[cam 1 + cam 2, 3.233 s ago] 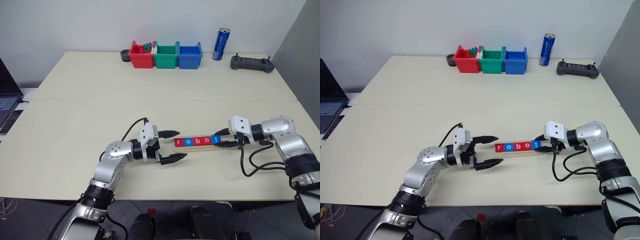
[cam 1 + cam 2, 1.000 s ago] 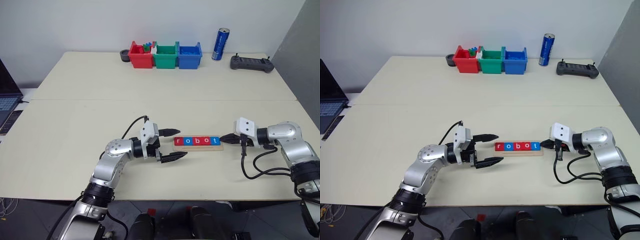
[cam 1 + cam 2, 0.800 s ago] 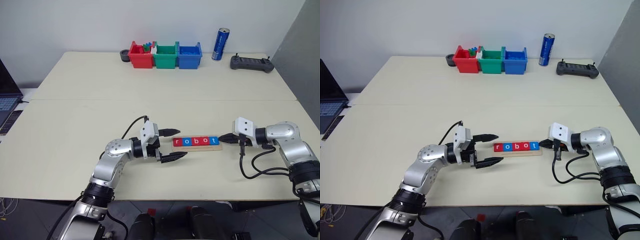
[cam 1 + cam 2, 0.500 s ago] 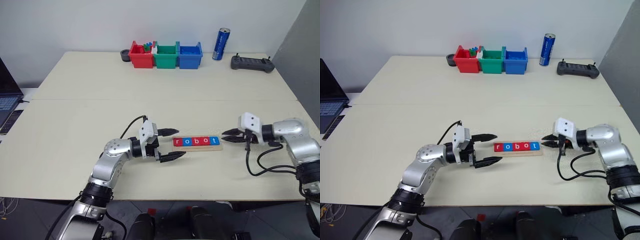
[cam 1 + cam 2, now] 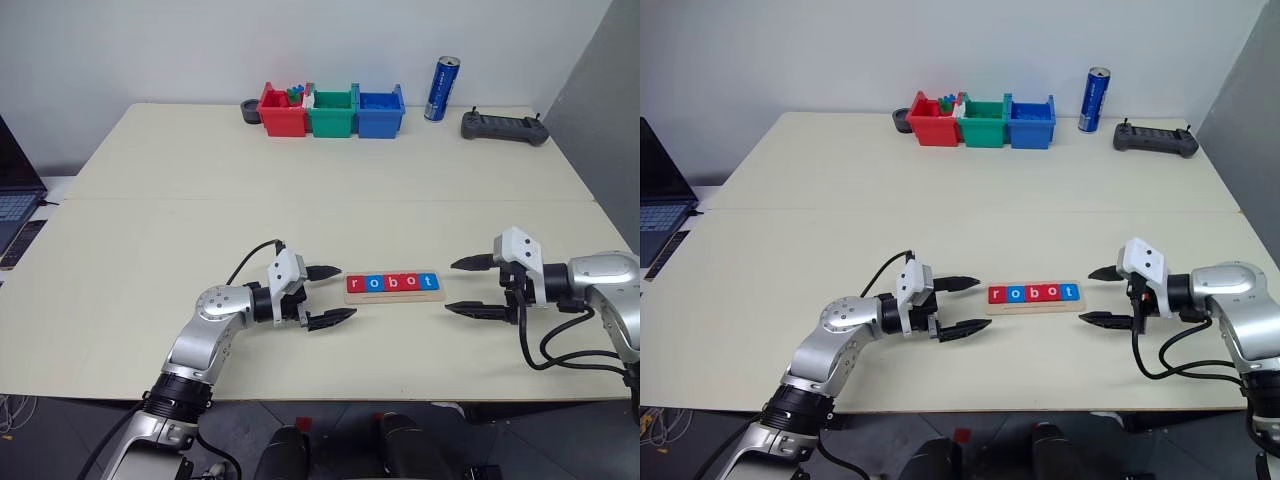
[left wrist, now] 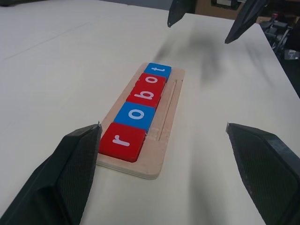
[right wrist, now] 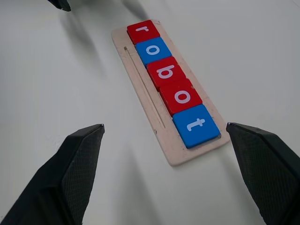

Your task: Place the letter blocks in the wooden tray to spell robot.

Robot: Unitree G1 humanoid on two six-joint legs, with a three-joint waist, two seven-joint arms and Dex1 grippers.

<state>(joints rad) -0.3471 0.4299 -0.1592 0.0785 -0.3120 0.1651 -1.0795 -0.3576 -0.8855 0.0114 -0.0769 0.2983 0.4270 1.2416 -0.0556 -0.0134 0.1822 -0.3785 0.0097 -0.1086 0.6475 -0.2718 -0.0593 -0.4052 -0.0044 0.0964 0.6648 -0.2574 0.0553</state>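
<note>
the left gripper (image 5: 330, 295) stands with its two black fingers wide apart and empty, pointing at the left end of the long pale wooden tray (image 5: 394, 296) — near it, not touching. the tray lies with its long axis across the bench (image 5: 200, 200), between both grippers. the five flat red and blue letter blocks (image 5: 392, 283) sit in it in a row, reading r-o-b-o-t, so the word looks finished. the right gripper (image 5: 468, 286) is also spread open and empty, a little farther from the right end. free bench lies on all sides for pulling both arms away.
</note>
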